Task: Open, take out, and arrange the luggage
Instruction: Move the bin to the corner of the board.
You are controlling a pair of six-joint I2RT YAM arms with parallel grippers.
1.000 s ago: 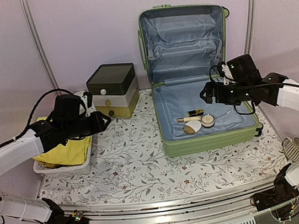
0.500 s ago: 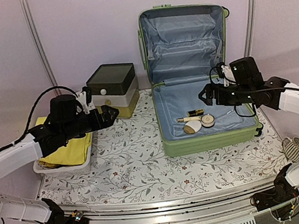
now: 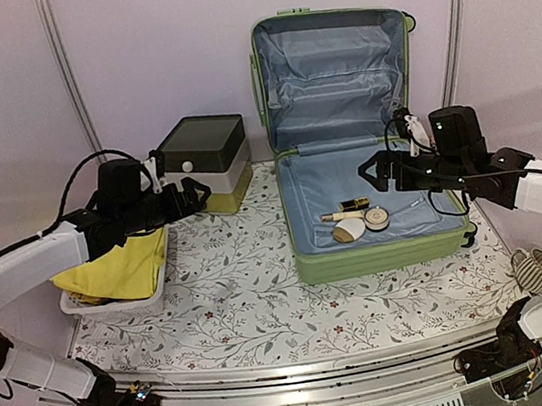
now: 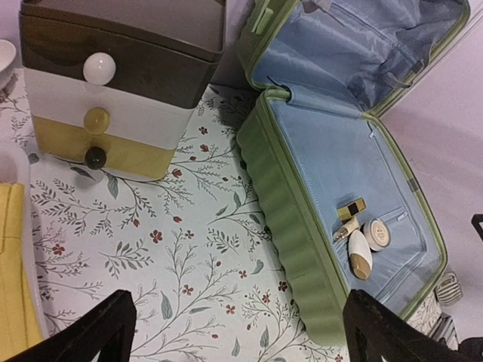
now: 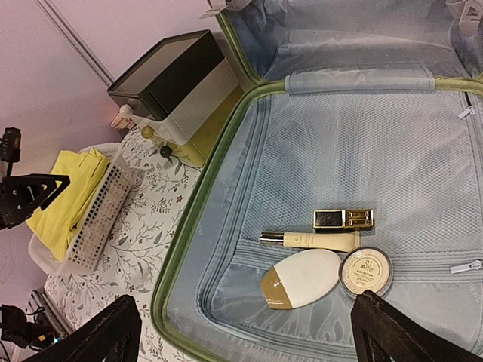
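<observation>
Right gripper [image 3: 370, 175]: jaws wide, nothing between them. It hovers over the flat half of the luggage [image 3: 379, 253], above the cosmetics. Left gripper [image 3: 197, 195]: the wrist view shows both fingers spread wide and empty. It sits just in front of the drawer box [image 3: 205, 162], above the floral table cover [image 3: 245, 303].

The luggage stands right of centre at the back, lid upright against the wall and base flat on the table. Four items lie inside: a black-and-gold lipstick case [image 5: 343, 219], a slim tube [image 5: 309, 240], a white-and-gold oval bottle [image 5: 300, 279] and a round compact [image 5: 366, 271].

Step in hand looks like opening the drawer box with your left arm, with take-out by your right arm to follow.
- Go for the lipstick case first. It lies right up against the tube, and the tube, bottle and compact crowd each other.
- Turn the wrist so the fingers close across its short side.
- Come straight down and stay off the mesh lining.
- Don't nudge the tube just beside it.

Versus a second ago:
- Your left gripper has gone from narrow to wide.
- The left arm has swung off the white basket [image 3: 114, 308] toward the drawer box, leaving the yellow cloth [image 3: 119, 270] lying in the basket.
- The right arm has shifted slightly rightward, its gripper over almost the same spot.
- The cosmetics haven't moved.
</observation>
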